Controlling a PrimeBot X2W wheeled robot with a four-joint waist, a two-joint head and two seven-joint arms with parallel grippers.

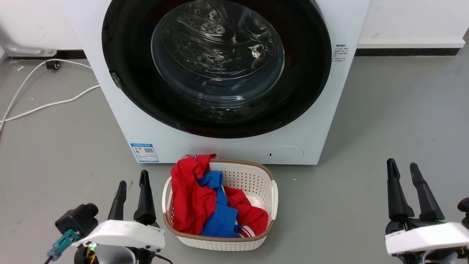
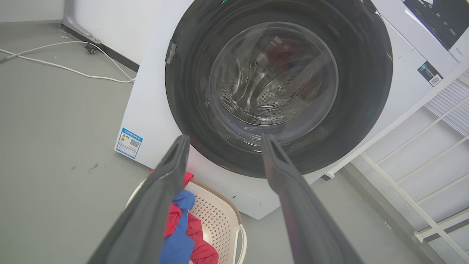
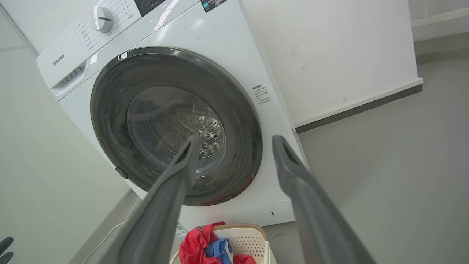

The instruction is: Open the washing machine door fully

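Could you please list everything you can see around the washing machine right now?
washing machine: one, white, standing on the grey floor against the wall
door: one, glossy black with a clear glass window, shut on the machine's front
dial: one, white, on the control panel above the door
label: one, blue, low on the machine's front at the left
round cap: one, white, low on the front at the right
laundry basket: one, white with a brown rim, on the floor before the machine
clothes: red and blue, count unclear, heaped in the basket
cables: white, on the floor left of the machine
left gripper: one, dark fingers, open, empty
right gripper: one, dark fingers, open, empty
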